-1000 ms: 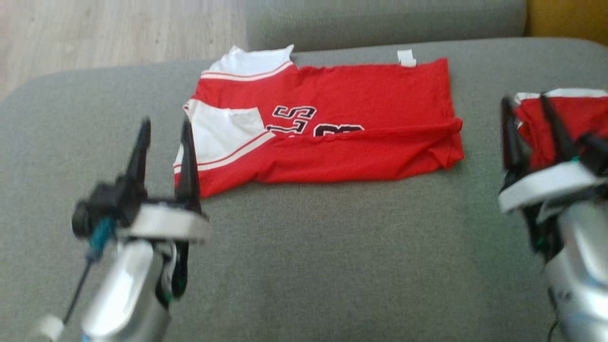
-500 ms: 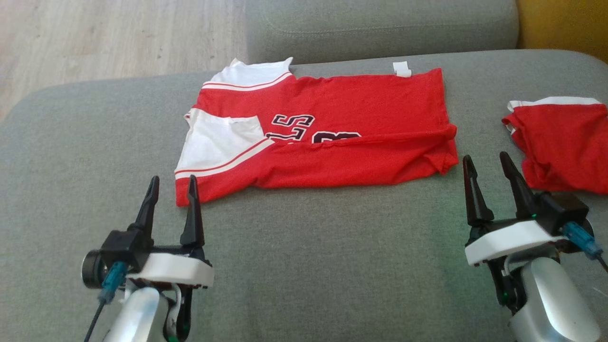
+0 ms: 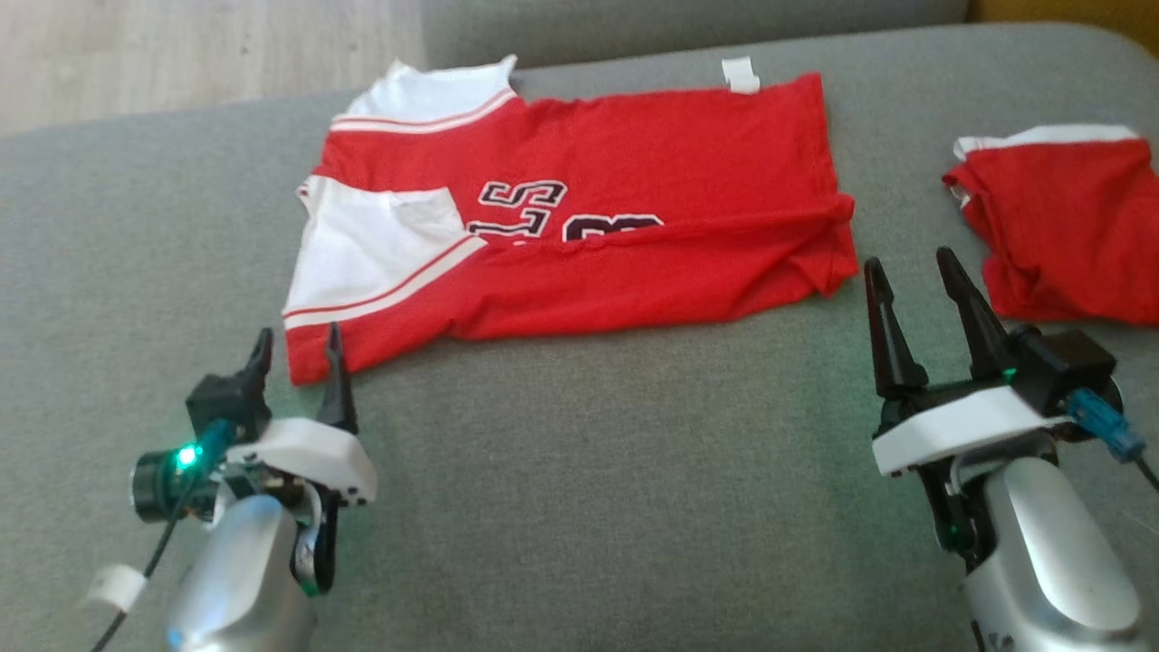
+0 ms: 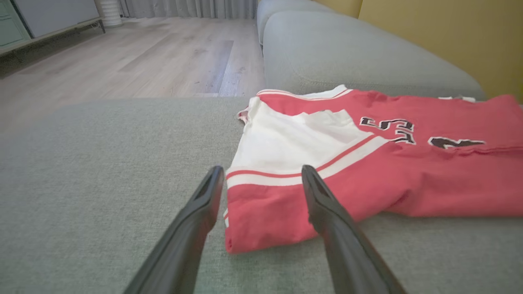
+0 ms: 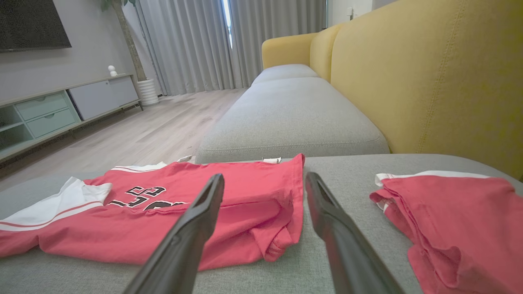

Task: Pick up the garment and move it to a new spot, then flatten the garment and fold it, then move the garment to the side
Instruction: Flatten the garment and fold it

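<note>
The garment (image 3: 579, 208), a red and white jersey with dark lettering, lies folded lengthwise on the grey sofa cushion (image 3: 589, 471). My left gripper (image 3: 300, 333) is open and low at the garment's near left corner. In the left wrist view that red corner of the garment (image 4: 265, 220) lies between the open fingers of the left gripper (image 4: 262, 169). My right gripper (image 3: 909, 258) is open just off the garment's near right corner and holds nothing. In the right wrist view the right gripper (image 5: 264, 175) points at the garment's folded hem end (image 5: 253, 204).
A second red garment (image 3: 1068, 226) lies bunched on the cushion to the right of my right gripper, also in the right wrist view (image 5: 457, 220). Another grey cushion (image 5: 286, 118) and a yellow backrest (image 5: 429, 81) lie beyond. Wooden floor (image 4: 122, 61) runs past the cushion's left edge.
My right gripper drew back from over the second garment to the first garment's near right corner. My left gripper tipped down towards the near left corner. The camera shifted.
</note>
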`<state>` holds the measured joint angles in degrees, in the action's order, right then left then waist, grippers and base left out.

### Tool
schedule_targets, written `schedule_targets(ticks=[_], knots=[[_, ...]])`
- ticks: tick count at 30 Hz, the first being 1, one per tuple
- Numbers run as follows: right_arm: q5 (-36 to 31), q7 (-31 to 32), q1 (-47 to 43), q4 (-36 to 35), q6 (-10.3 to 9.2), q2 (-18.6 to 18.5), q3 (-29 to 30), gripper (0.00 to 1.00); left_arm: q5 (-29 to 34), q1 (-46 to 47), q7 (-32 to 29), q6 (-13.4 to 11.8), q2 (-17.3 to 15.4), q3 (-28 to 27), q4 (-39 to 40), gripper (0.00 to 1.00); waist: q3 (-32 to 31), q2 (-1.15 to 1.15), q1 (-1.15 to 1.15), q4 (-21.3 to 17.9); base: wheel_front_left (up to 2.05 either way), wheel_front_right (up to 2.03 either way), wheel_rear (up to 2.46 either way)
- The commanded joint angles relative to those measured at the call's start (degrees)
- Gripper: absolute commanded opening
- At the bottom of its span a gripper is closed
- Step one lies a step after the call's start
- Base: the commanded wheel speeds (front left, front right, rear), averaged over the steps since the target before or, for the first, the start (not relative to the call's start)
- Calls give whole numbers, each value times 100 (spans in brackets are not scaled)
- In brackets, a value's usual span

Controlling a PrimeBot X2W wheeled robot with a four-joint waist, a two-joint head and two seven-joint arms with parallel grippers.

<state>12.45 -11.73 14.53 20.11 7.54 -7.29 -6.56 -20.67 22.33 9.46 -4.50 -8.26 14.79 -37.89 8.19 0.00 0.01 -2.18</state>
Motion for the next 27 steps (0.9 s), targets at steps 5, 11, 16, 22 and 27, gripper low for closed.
schedule_targets(ticks=[5, 11, 16, 22, 27], knots=[[50, 17, 354, -313, -5, 38, -200, 100, -77, 667, -40, -175, -187, -338, -531, 100, 343, 0, -1, -196, 0, 0, 0], [98, 2, 442, -357, -5, 29, -243, 100, -83, 927, -329, -172, -227, -277, -1121, 100, 493, 0, -1, -277, 0, 0, 0], [120, -19, 471, -368, -5, 23, -250, 100, -113, 1127, -378, -252, -237, -291, -1506, 100, 559, 0, -1, -300, 0, 0, 0], [121, -11, 502, -367, -5, 51, -284, 100, -179, 1274, -671, -77, -212, -207, -1942, 41, 576, 0, -1, -308, 0, 0, 0], [107, 101, 499, -302, -5, 57, -269, 100, -178, 1389, -381, 52, -216, -157, -1922, 0, 518, 0, -1, -255, 0, 0, 0]])
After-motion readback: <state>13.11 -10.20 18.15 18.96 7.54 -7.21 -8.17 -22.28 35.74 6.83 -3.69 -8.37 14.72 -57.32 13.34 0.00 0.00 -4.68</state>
